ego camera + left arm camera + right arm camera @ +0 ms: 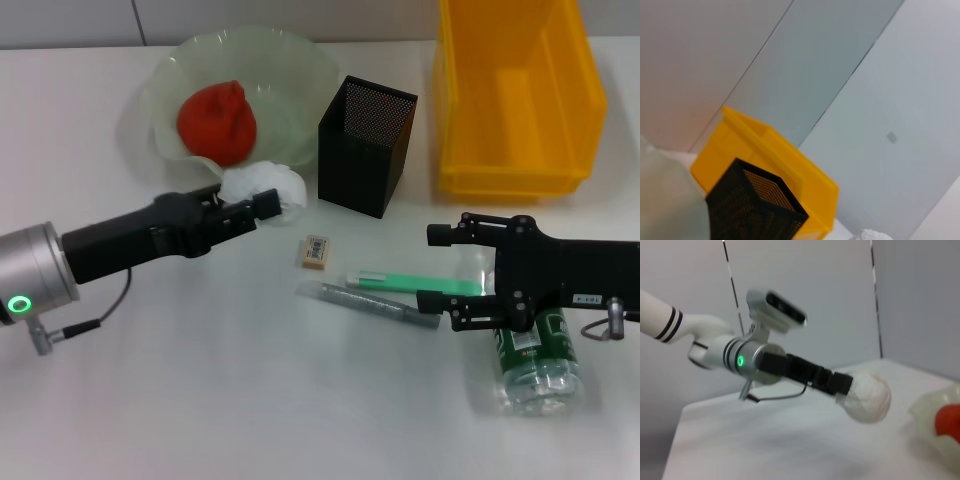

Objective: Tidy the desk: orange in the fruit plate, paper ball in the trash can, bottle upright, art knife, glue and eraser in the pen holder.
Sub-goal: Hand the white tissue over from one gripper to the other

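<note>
The orange lies in the pale green fruit plate. My left gripper is shut on the white paper ball beside the plate's front rim; the right wrist view shows the gripper at the ball. The black mesh pen holder stands in the middle, the yellow trash can to its right. The eraser, a green stick and a grey art knife lie on the table. My right gripper is open above the green stick's end. The bottle lies flat under the right arm.
The left wrist view shows the pen holder, the trash can behind it and a bit of the plate. The right wrist view shows the orange in the plate. White tabletop lies in front of both arms.
</note>
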{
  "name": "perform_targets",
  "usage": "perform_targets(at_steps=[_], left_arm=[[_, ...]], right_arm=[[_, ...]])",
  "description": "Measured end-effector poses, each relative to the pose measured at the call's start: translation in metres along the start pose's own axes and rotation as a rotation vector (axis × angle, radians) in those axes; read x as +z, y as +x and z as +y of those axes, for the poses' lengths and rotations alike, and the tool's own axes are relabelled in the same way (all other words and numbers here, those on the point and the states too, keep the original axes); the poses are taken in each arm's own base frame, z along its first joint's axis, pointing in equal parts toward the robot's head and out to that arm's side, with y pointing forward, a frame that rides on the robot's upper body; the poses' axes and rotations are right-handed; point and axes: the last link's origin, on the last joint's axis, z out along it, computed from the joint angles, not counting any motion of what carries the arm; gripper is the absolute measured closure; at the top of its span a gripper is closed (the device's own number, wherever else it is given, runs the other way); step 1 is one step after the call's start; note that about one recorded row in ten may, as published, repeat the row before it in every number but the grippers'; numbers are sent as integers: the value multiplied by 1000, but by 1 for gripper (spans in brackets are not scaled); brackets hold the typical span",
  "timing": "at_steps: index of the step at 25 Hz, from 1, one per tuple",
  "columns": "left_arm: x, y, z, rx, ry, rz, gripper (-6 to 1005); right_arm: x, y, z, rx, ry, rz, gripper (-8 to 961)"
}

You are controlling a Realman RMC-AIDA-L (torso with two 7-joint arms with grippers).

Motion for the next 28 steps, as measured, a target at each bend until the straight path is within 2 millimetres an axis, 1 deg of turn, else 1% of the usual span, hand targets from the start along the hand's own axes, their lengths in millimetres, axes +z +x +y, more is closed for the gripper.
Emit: perform_targets(at_steps=[2, 3, 4, 8, 11, 13, 19, 23, 28], left_arm=[[3, -3, 2, -74, -13, 4, 485], [7, -3, 3, -142, -26, 8, 485], [7, -3, 3, -142, -26, 8, 486], [16, -4, 6, -262, -48, 4, 488], [22, -4, 7, -336, -60, -3, 489], [24, -6, 7, -389, -56, -6, 489], [26, -10, 9, -449, -63, -10, 488], [29, -10, 13, -482, -89, -21, 488], [31, -10, 18, -516, -128, -22, 488]], right_arm=[[0, 4, 5, -32, 19, -39, 147], [2, 8, 9, -58, 35, -82, 147], [2, 8, 9, -58, 35, -82, 147], [6, 12, 17, -143, 87, -173, 147], [8, 13, 19, -163, 105, -199, 147], [13, 14, 23, -190, 131, -244, 147], [23, 13, 26, -228, 153, -281, 147], [34, 11, 23, -239, 145, -277, 147], [43, 9, 21, -254, 149, -273, 148]])
